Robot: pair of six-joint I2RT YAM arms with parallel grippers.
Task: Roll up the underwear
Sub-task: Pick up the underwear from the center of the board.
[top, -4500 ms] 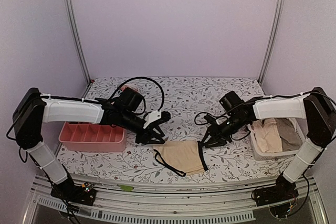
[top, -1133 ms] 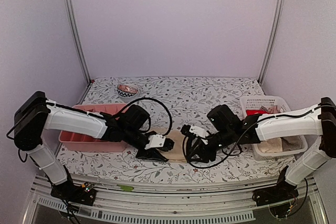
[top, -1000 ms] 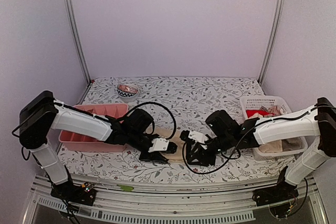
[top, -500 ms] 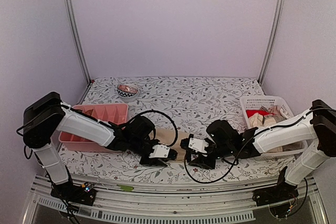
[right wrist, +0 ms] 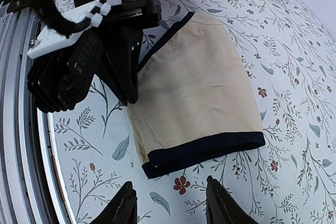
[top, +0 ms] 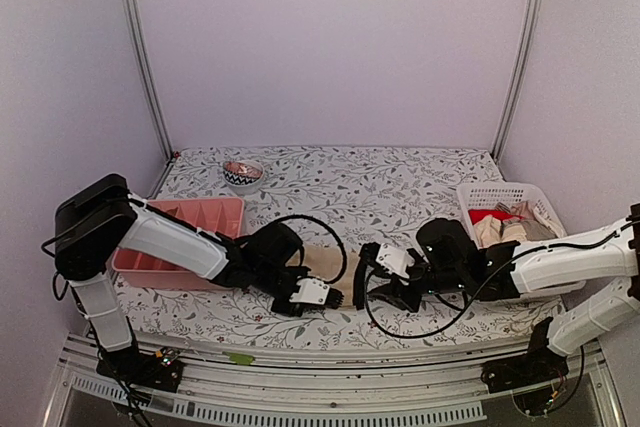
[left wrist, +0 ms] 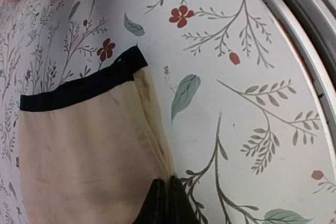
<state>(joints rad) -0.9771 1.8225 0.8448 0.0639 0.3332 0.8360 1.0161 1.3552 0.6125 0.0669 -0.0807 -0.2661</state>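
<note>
A beige underwear (top: 322, 263) with black trim lies folded flat on the flowered table between my two grippers. In the left wrist view the underwear (left wrist: 89, 150) fills the left half, and my left gripper (left wrist: 167, 199) is shut, pinching its near side edge. In the right wrist view the underwear (right wrist: 197, 93) lies just beyond my right gripper (right wrist: 170, 203), which is open and empty, its fingers short of the black hem. My left gripper (top: 335, 298) and right gripper (top: 364, 288) sit close together at the cloth's near end.
A pink divided tray (top: 180, 222) stands behind the left arm. A white basket (top: 490, 192) at the right holds more beige garments (top: 497, 230). A small patterned bowl (top: 243, 173) sits at the back left. The table's metal front rail (left wrist: 307, 35) runs close by.
The underwear, spread out 4.5 s ago, is now folded into a broad, nearly square shape. Both grippers came down to its near end; the right arm has since drawn back a little to the right.
</note>
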